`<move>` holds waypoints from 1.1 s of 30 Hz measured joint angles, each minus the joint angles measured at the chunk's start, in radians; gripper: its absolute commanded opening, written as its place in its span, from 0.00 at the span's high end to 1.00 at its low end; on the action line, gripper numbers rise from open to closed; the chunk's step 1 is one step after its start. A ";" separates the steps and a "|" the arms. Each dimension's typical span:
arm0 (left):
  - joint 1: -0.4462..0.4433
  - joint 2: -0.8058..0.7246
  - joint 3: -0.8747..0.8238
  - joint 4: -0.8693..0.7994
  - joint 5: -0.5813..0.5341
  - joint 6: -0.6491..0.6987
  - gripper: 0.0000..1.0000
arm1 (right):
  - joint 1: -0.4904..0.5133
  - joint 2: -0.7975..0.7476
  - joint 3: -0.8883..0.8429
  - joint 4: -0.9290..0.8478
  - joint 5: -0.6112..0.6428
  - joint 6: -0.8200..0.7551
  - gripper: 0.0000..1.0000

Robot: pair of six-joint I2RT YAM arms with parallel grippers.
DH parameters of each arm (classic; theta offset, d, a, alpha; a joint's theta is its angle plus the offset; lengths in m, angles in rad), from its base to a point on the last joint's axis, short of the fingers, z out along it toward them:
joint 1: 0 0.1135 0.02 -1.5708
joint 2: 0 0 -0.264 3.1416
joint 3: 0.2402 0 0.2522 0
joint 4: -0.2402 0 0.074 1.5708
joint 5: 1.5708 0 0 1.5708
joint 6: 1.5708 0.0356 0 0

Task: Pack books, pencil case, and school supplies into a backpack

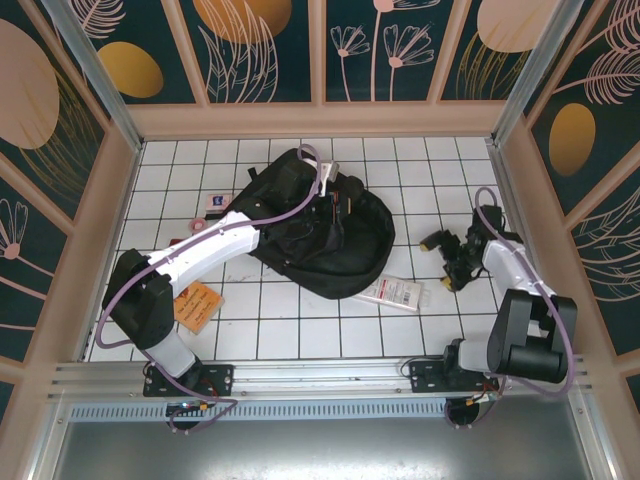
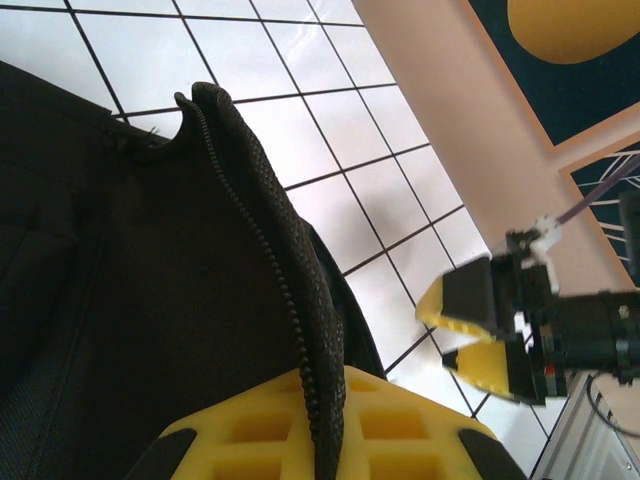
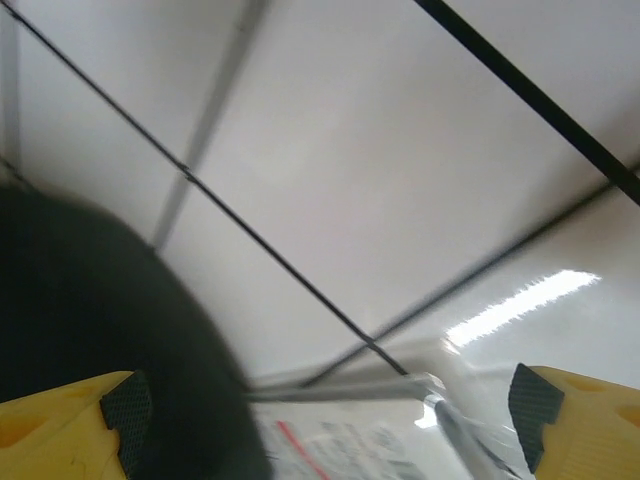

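Right now my left gripper (image 2: 322,445) is clamped on the zip edge of the black backpack (image 1: 340,255), which lies in the middle of the tiled table (image 1: 300,325). My right gripper (image 3: 325,415) hangs with its fingers spread wide, holding nothing, near a clear packet (image 1: 392,292) just beside the backpack's near edge.

I'm working in a robot test cell, a lab booth rather than a lived-in room. The table (image 1: 300,330) is a white board ruled in a black grid. Painted panels (image 1: 265,50) of gold discs and leaves wall it left, far and right, framed by aluminium posts (image 1: 95,72). The left arm (image 1: 210,245) and right arm (image 1: 505,265) are bolted to a metal rail (image 1: 320,376) along the near edge.
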 measured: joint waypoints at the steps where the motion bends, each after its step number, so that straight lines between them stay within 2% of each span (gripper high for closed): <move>1: 0.000 0.000 0.000 0.000 0.000 0.000 1.00 | -0.001 -0.016 -0.035 -0.002 -0.005 -0.005 0.05; 7: 0.000 0.000 0.000 0.000 0.000 0.000 1.00 | -0.006 -0.094 -0.198 0.021 -0.084 -0.034 0.07; 14: 0.000 0.000 0.000 0.001 0.001 -0.007 1.00 | -0.033 -0.163 -0.261 0.091 -0.179 -0.061 0.11; 18: 0.000 0.000 0.000 0.004 0.010 -0.016 1.00 | -0.031 -0.187 -0.304 0.180 -0.281 -0.056 0.17; 26: 0.000 0.000 0.000 0.006 0.031 -0.031 1.00 | -0.031 -0.212 -0.378 0.313 -0.379 -0.044 0.46; 33: 0.000 0.000 0.000 0.016 0.039 -0.043 1.00 | -0.031 -0.212 -0.388 0.321 -0.365 -0.067 0.84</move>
